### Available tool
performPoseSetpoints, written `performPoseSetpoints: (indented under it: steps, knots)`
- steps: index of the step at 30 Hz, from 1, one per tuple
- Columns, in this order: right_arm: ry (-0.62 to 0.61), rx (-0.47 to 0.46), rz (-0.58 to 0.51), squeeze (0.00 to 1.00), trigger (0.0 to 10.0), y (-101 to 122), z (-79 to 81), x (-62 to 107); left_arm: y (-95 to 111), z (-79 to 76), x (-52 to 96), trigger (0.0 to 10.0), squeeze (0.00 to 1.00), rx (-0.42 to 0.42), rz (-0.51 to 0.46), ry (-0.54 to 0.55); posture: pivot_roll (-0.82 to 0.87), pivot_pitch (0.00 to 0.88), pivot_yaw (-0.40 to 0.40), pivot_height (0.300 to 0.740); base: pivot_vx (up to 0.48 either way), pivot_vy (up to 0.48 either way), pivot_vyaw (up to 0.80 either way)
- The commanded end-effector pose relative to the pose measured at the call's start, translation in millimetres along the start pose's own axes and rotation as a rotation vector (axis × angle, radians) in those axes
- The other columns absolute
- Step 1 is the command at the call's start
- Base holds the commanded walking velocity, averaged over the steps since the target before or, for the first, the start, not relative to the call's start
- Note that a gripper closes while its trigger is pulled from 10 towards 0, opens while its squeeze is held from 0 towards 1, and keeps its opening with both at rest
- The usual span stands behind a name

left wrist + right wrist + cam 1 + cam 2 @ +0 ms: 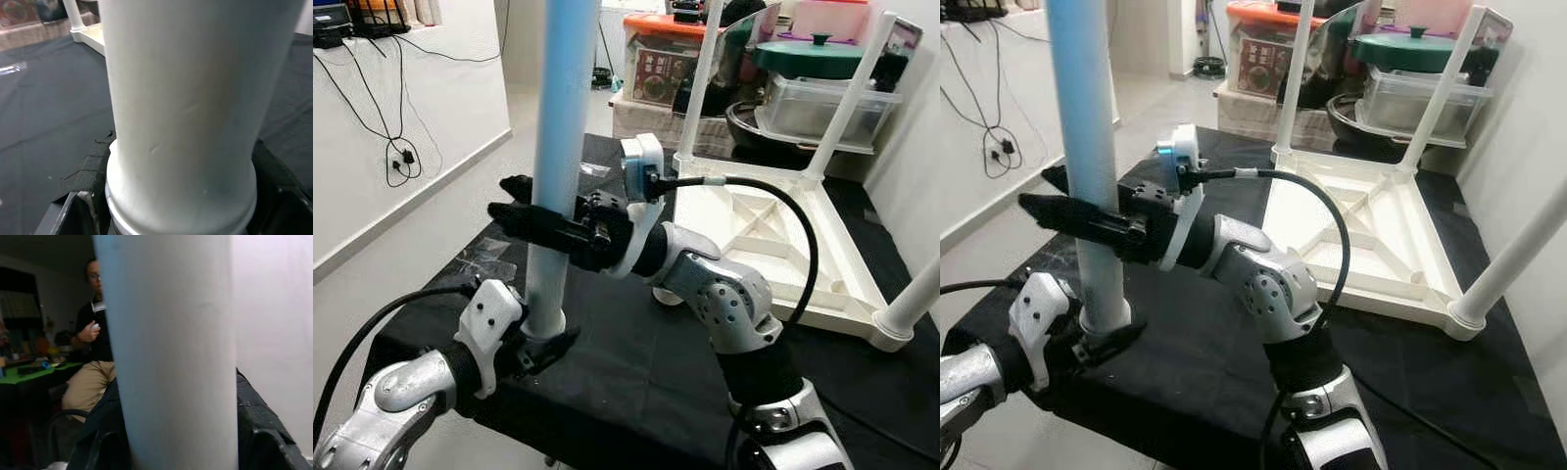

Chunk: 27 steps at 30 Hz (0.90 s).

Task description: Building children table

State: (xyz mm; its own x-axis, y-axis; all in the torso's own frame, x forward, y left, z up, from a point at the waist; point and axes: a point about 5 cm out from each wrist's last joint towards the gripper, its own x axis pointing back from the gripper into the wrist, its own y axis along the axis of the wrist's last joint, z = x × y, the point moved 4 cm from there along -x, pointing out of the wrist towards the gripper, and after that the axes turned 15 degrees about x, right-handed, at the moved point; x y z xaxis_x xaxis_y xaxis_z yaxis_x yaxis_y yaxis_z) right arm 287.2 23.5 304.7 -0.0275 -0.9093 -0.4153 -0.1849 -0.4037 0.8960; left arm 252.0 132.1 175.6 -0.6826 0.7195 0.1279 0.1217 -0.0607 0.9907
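Left gripper point(543, 345) clamps the base of a loose white plastic tube table leg point(560, 147), fingers pressed against the flanged bottom end just above the black cloth-covered work surface point(636, 362); the leg stands upright. Higher up, the right gripper point(524, 217) reaches across from the right and pinches the same leg mid-shaft, black fingers on either side of the tube. So both grippers are closed on that one leg, well apart along its length. To the right, the white square plastic tabletop point(773, 240) lies upside down on the cloth, ribbed underside up. Three white legs already stand in its corners: one at the back left point(702, 78), one at the back right point(847, 103), one at the near right point(911, 304). The near-left corner sits behind the right forearm, so its socket can't be confirmed, but it is probably the open one. Judgement: roughly three quarters done; left to do is carrying the held leg over, seating it in the last corner, then flipping the table upright. Background: stacked plastic storage bins point(803, 78); a seated person point(93, 342) in the right wrist view.
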Motion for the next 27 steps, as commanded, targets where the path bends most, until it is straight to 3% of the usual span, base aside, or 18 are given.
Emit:
performPoseSetpoints:
  steps: [1, 13, 16, 22, 23, 25, 26, 27]
  knots:
    - [-0.001, -0.026, 0.012, 0.00, 0.0, -5.8, 0.0, 0.7, 5.1, -11.6, -1.1, 10.0, 0.00, -0.047, 0.004, -0.058, 0.10, 0.000, -0.055, 0.740, 0.000, 0.000, 0.00]
    - [-0.046, -0.007, 0.008, 0.00, 0.0, -5.4, -8.1, 5.3, 5.7, -8.8, 3.8, 10.0, 0.00, -0.065, 0.017, -0.048, 0.10, 0.000, -0.054, 0.740, 0.000, 0.000, 0.00]
    - [-0.074, 0.010, 0.025, 0.00, 0.0, -8.6, -15.0, 14.2, 8.5, -4.0, 9.1, 10.0, 0.00, -0.082, 0.020, -0.024, 0.11, 0.000, -0.057, 0.740, 0.000, 0.000, 0.00]
    - [-0.021, 0.059, 0.073, 0.00, 0.2, -10.7, -9.7, 22.5, 7.9, -3.3, 12.3, 10.0, 0.00, -0.078, 0.028, -0.020, 0.11, 0.000, -0.058, 0.740, 0.000, 0.000, 0.00]
    - [-0.002, 0.064, 0.091, 0.00, 10.0, -11.5, -6.6, 22.9, 7.1, -4.4, 12.2, 10.0, 0.00, -0.077, 0.032, -0.024, 0.11, 0.000, -0.057, 0.740, 0.000, 0.000, 0.00]
    - [-0.005, 0.046, 0.104, 0.00, 10.0, -12.3, -5.7, 21.1, 6.3, -5.7, 11.6, 10.0, 0.00, -0.076, 0.036, -0.030, 0.10, 0.000, -0.056, 0.740, 0.000, 0.000, 0.00]
    - [0.002, 0.033, 0.096, 1.00, 10.0, -11.6, -4.5, 19.8, 6.4, -5.8, 11.2, 10.0, 0.00, -0.075, 0.036, -0.032, 0.10, 0.000, -0.056, 0.740, 0.000, 0.000, 0.00]
    - [0.009, 0.026, 0.088, 1.00, 10.0, -10.5, -3.3, 18.7, 6.5, -5.6, 10.8, 10.0, 0.00, -0.075, 0.036, -0.033, 0.10, 0.000, -0.056, 0.740, 0.000, 0.000, 0.00]
